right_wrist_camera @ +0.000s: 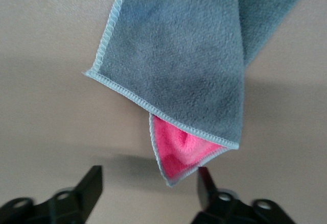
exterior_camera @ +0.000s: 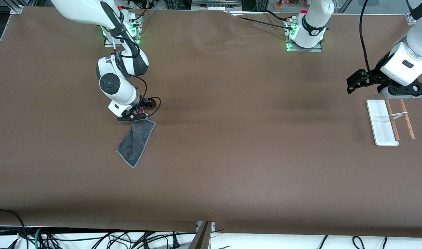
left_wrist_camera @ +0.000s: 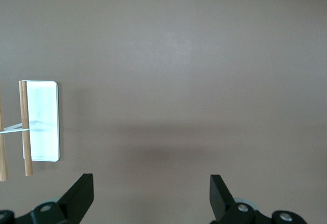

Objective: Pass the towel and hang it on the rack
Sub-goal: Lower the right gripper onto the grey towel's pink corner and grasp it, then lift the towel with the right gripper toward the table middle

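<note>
The towel [exterior_camera: 136,141], dark grey with light stitched edging, lies folded on the table toward the right arm's end. Its pink corner [right_wrist_camera: 181,152] pokes out from under the grey fold [right_wrist_camera: 179,66]. My right gripper [exterior_camera: 136,116] is down at that corner. In the right wrist view it [right_wrist_camera: 150,180] is open, with the pink tip between the fingers, close to one of them. The rack [exterior_camera: 382,121], a white base with two wooden rods [exterior_camera: 407,119], lies at the left arm's end. My left gripper [exterior_camera: 356,81] waits open over the bare table beside the rack [left_wrist_camera: 43,119], holding nothing [left_wrist_camera: 152,193].
Brown table cover [exterior_camera: 249,138] stretches between towel and rack. Both arm bases [exterior_camera: 304,34] stand along the table's edge farthest from the front camera. Cables [exterior_camera: 93,238] hang below the table's nearest edge.
</note>
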### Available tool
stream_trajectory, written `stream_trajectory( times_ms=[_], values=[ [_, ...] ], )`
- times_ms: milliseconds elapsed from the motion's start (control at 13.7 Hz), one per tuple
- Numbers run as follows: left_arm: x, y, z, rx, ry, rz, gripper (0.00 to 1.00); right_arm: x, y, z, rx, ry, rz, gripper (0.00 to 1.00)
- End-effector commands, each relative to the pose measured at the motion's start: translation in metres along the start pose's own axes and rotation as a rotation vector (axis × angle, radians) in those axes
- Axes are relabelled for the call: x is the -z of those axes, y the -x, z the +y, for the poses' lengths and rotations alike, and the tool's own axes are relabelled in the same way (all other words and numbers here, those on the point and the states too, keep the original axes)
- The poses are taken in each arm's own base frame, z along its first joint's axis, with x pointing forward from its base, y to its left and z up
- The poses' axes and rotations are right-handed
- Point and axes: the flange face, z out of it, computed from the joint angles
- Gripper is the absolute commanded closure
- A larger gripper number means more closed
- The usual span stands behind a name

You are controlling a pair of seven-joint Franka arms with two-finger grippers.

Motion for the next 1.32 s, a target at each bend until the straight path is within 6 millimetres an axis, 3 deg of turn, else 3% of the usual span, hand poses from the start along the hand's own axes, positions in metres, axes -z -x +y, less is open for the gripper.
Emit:
stream_trajectory(
  times_ms=[0,293,366,585,805,1098,1244],
  values=[
    [0.006,-0.004,-0.002,-0.019,-0.017,-0.004,0.0,-0.008,0.01,0.001,0.015,0.004,0.014,0.4],
    [0.006,-0.004,-0.003,-0.017,-0.017,-0.004,0.0,-0.008,0.01,0.002,0.036,0.005,0.011,0.94],
    [0.006,-0.004,-0.003,-0.017,-0.017,-0.004,0.0,-0.007,0.01,0.002,0.037,0.005,0.013,1.0],
    [0.006,-0.004,-0.003,-0.017,-0.017,-0.004,0.0,-0.002,0.007,0.002,0.04,0.003,0.022,1.0],
    [0.006,-0.004,-0.003,-0.017,-0.017,-0.004,0.0,0.015,-0.003,-0.001,0.038,0.001,0.023,1.0],
    [0.006,-0.004,-0.004,-0.017,-0.018,-0.004,0.0,0.061,-0.024,-0.014,-0.01,0.014,-0.07,1.0],
    [0.006,-0.004,-0.003,-0.017,-0.013,-0.005,0.0,0.096,-0.032,-0.043,-0.056,-0.006,-0.105,1.0]
  ],
)
